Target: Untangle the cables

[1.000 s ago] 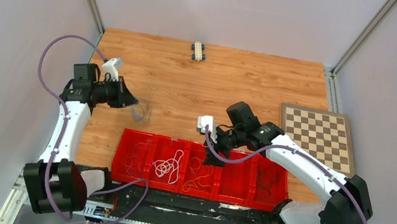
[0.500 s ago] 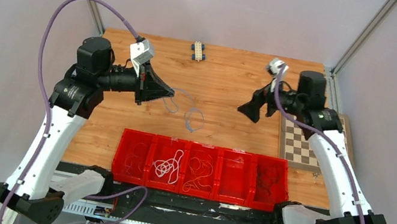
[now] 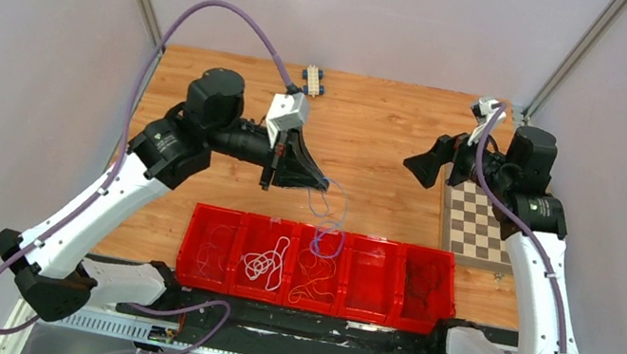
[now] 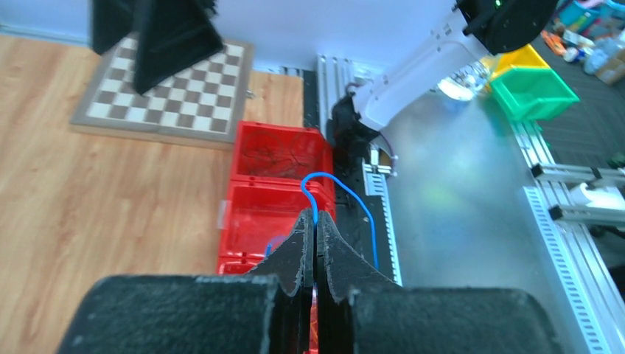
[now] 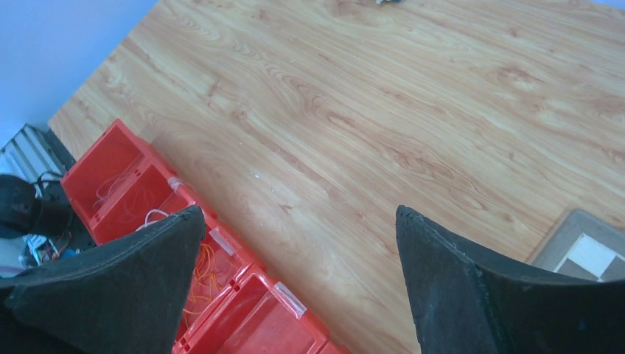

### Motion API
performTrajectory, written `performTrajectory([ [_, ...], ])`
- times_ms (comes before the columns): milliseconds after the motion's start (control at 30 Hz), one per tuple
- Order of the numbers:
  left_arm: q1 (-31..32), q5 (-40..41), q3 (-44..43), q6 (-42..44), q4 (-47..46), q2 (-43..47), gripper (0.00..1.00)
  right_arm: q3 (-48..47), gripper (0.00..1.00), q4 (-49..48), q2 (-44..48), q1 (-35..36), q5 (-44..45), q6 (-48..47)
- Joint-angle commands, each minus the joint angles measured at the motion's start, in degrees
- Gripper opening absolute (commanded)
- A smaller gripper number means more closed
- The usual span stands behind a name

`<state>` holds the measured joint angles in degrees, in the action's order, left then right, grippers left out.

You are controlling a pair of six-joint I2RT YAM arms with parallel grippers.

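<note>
A blue cable hangs from my left gripper, which is shut on it above the middle of the red bin row. In the left wrist view the pinched blue cable arcs up out of the closed gripper. The bins hold sorted cables: a white one, an orange one, black ones and thin reddish ones. My right gripper stands wide open and empty, raised near the chessboard. Its wrist view shows the gripper over bare table beside the bins.
A chessboard lies at the right of the wooden table, partly under the right arm. A small toy block car sits at the table's far edge. The bin second from right holds nothing that I can see.
The left arm swung right, carrying the blue cable from the left of the table to above the bins. The right arm lifted away from the bins to the far right and opened wide.
</note>
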<state>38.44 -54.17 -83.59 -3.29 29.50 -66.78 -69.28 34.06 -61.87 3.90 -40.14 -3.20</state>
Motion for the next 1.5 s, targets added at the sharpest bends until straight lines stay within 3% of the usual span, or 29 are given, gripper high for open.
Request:
performTrajectory([
  [0, 5.38, 3.27, 2.91, 0.58, -5.35, -1.30, 0.00, 2.47, 1.00, -5.18, 0.61, -3.17, -0.85, 6.69],
  [167, 11.74, 6.25, 4.38, 2.95, -7.04, -5.49, 0.00, 5.51, 1.00, -7.93, 1.46, -8.29, -3.29, 9.84],
  [367, 13.21, 11.44, 4.26, 2.76, -8.87, -11.11, 0.00, 9.66, 1.00, -10.67, 6.00, -12.53, -7.59, 14.04],
  [900, 16.11, 11.40, 3.31, 0.31, -10.35, -15.59, 0.00, 13.07, 1.00, -11.41, 6.98, -13.42, -8.81, 15.29],
  [1467, 19.63, 18.74, 10.72, 5.61, -11.09, -25.15, 0.00, 14.58, 1.00, -11.88, 7.64, -13.48, -9.43, 15.68],
])
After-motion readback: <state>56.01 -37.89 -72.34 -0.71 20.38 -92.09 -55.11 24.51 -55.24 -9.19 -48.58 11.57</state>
